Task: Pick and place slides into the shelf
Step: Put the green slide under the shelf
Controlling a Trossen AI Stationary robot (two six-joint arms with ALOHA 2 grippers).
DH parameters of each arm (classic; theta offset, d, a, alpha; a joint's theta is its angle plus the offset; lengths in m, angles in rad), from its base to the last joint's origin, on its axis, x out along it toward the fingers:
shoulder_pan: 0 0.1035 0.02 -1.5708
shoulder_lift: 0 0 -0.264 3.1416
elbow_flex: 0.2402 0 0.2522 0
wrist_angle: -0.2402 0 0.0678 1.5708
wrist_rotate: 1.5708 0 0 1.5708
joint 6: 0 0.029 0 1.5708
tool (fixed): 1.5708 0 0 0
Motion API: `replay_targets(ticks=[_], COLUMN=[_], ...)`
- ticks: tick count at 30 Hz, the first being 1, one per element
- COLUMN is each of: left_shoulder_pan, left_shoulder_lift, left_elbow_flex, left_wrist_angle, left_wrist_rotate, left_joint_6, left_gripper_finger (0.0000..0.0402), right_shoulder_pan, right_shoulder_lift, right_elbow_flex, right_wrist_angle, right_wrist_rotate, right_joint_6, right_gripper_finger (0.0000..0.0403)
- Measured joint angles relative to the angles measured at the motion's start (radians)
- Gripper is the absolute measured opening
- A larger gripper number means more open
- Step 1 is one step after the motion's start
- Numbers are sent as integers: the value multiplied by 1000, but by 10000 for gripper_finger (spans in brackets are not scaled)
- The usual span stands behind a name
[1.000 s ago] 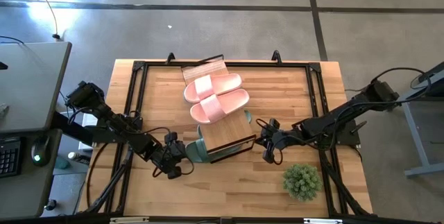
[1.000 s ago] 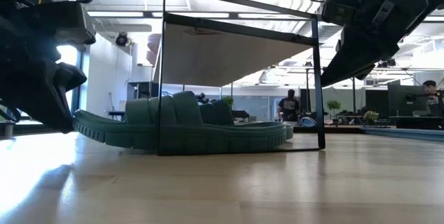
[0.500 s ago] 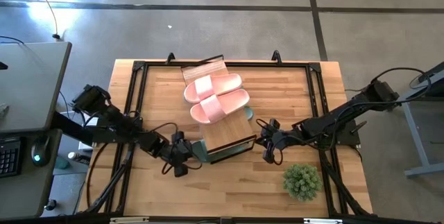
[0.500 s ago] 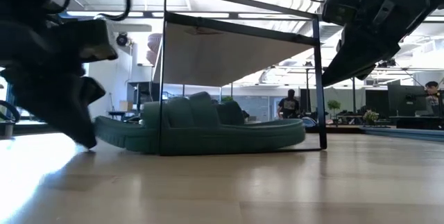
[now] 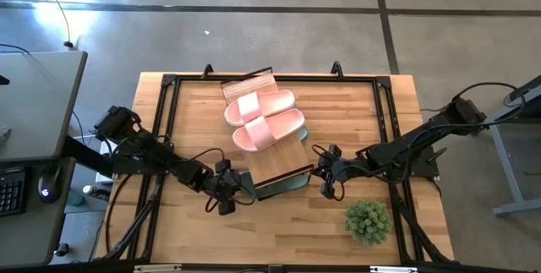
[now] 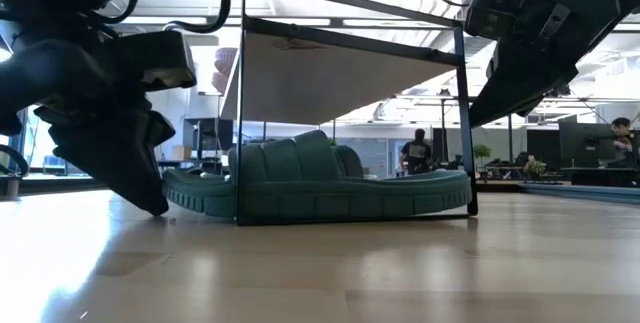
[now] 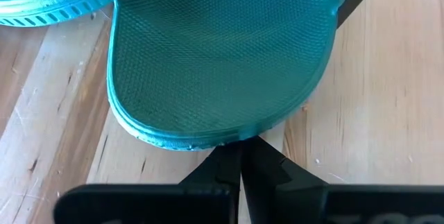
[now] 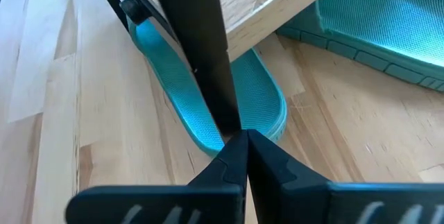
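Under the shelf (image 5: pixel 275 156) lies a green slide (image 6: pixel 320 183), its toe end at my left gripper (image 7: pixel 239 156), whose fingers are pressed together against it. At the shelf's three o'clock end, my right gripper (image 8: pixel 244 139), likewise closed and empty, meets the frame post. Two pink slides (image 5: pixel 264 118) sit on top.

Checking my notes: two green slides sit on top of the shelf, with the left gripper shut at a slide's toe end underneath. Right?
Not quite. In the high view the slides on top of the shelf are pink. The left gripper is shut at a green slide underneath.
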Motion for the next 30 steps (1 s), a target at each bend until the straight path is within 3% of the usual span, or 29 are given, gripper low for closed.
replay_targets(ticks=[8,13,15,20,25,30], left_shoulder_pan=[0,1,1,1,1,1], left_shoulder_lift=[2,2,2,2,2,2], left_elbow_flex=[0,5,5,5,4,3], left_wrist_angle=[7,9,7,9,9,10], left_wrist_rotate=[-5,3,3,5,4,6], left_joint_6=[-15,-19,-19,-19,-14,-14], left_gripper_finger=[0,0,0,0,0,0], right_shoulder_pan=[0,25,71,246,305,309], right_shoulder_lift=[0,-10,-13,-14,55,187], right_elbow_flex=[0,1,2,2,2,2], right_wrist_angle=[-7,-78,-112,-176,-62,70], right_wrist_rotate=[0,3,49,313,315,341], right_joint_6=[4,106,154,334,299,374], right_gripper_finger=[0,0,0,0,0,0])
